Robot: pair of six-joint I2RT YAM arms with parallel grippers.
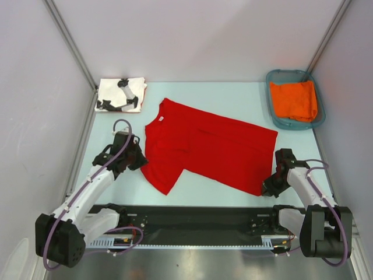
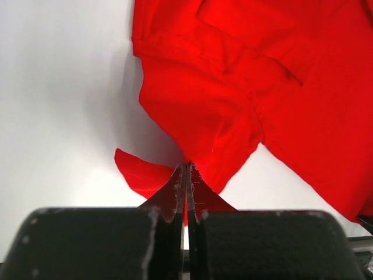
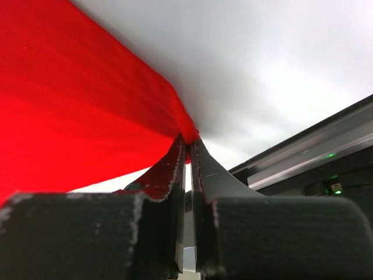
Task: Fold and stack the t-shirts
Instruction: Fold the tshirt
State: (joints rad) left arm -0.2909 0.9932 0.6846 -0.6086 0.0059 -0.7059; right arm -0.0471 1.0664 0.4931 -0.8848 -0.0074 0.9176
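A red t-shirt (image 1: 204, 146) lies spread across the middle of the table, collar toward the left. My left gripper (image 1: 139, 158) is shut on its near-left sleeve edge; in the left wrist view the cloth (image 2: 210, 116) is pinched at the fingertips of the left gripper (image 2: 186, 168). My right gripper (image 1: 269, 188) is shut on the shirt's near-right hem corner; the right wrist view shows the red cloth (image 3: 81, 116) caught between the tips of the right gripper (image 3: 190, 141). A folded white t-shirt with black shapes (image 1: 120, 94) rests at the far left corner.
A teal basket (image 1: 278, 119) at the far right holds an orange cloth (image 1: 294, 100). A black rail (image 1: 192, 224) runs along the near edge between the arm bases. Grey walls and metal posts enclose the table.
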